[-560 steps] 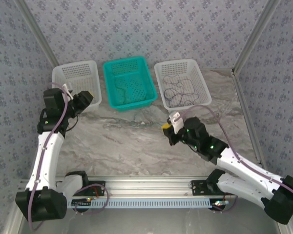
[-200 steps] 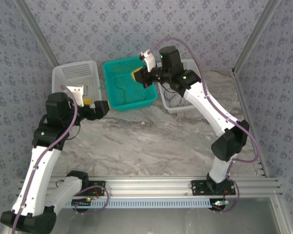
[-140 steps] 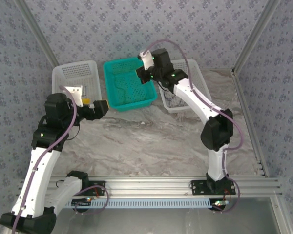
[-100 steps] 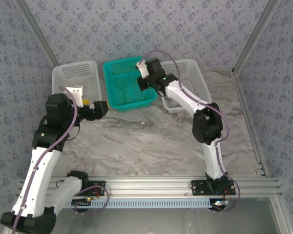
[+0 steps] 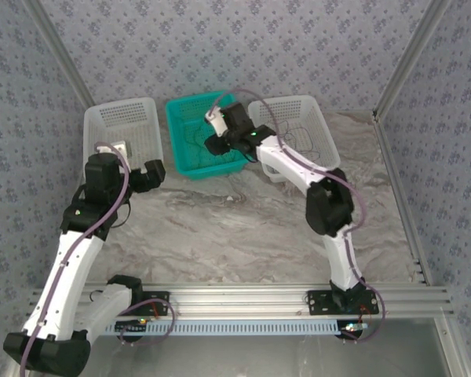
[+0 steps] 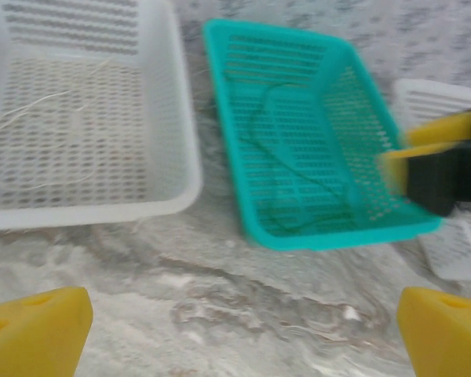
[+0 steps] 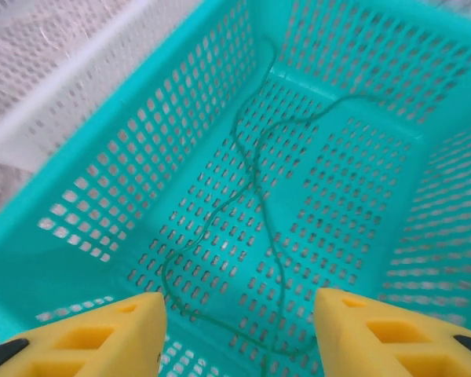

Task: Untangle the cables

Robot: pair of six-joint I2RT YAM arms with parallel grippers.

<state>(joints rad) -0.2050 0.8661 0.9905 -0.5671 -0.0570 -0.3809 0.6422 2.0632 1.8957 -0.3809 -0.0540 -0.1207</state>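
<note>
A thin green cable (image 7: 255, 181) lies loose in loops on the floor of the teal basket (image 7: 165, 102). My right gripper (image 7: 239, 330) hangs just above it, open, with nothing between its yellow fingers. From above, the right gripper (image 5: 213, 146) reaches over the teal basket (image 5: 175, 133). Dark cables (image 5: 292, 140) lie in the right white basket (image 5: 318, 126). A pale grey wire (image 6: 39, 102) rests in the left white basket (image 6: 184, 157). My left gripper (image 6: 243, 338) is open over the marble table in front of both baskets, holding nothing.
Three baskets stand side by side at the back of the marble table (image 5: 235, 236). The right arm (image 5: 326, 204) stretches across the right basket's front corner. Patterned walls close in the back and sides. A metal rail (image 5: 243, 302) runs along the near edge.
My right gripper swung left from over the marble table to above the teal basket and opened its jaws. The left gripper drew back slightly from the left basket, opening wider.
</note>
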